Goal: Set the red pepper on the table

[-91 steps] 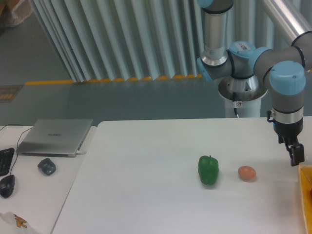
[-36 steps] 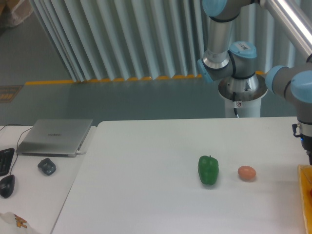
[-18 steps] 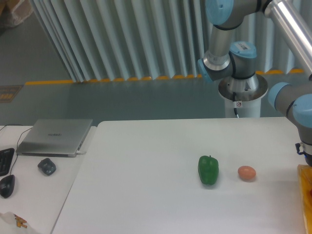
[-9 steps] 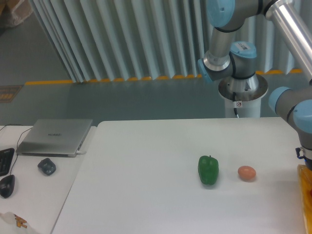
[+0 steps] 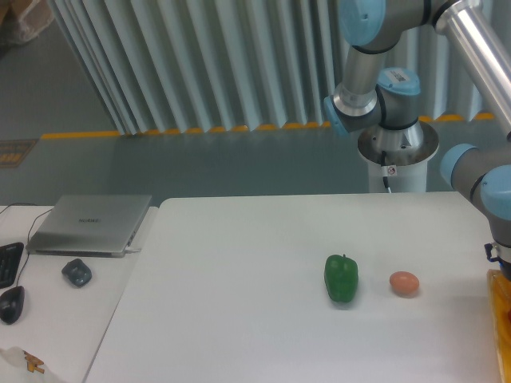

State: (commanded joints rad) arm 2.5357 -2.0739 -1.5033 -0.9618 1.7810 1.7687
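The red pepper is out of view. The white table point(image 5: 239, 303) fills the lower frame. My arm's wrist point(image 5: 499, 215) leaves the picture at the right edge, and the gripper itself is beyond that edge, not visible. A yellow-orange container's rim point(image 5: 500, 319) shows at the far right, just below the wrist.
A green bell pepper point(image 5: 341, 278) stands near the table's middle right, with a small orange-pink egg-shaped thing point(image 5: 404, 282) beside it. On the adjoining desk to the left lie a laptop point(image 5: 89, 224), a dark puck point(image 5: 77, 272) and a mouse point(image 5: 11, 303). The robot base point(image 5: 395, 148) stands behind.
The wrist has slid right and down, carrying the gripper out of the frame at the right edge. The peppers and egg-shaped thing have not moved.
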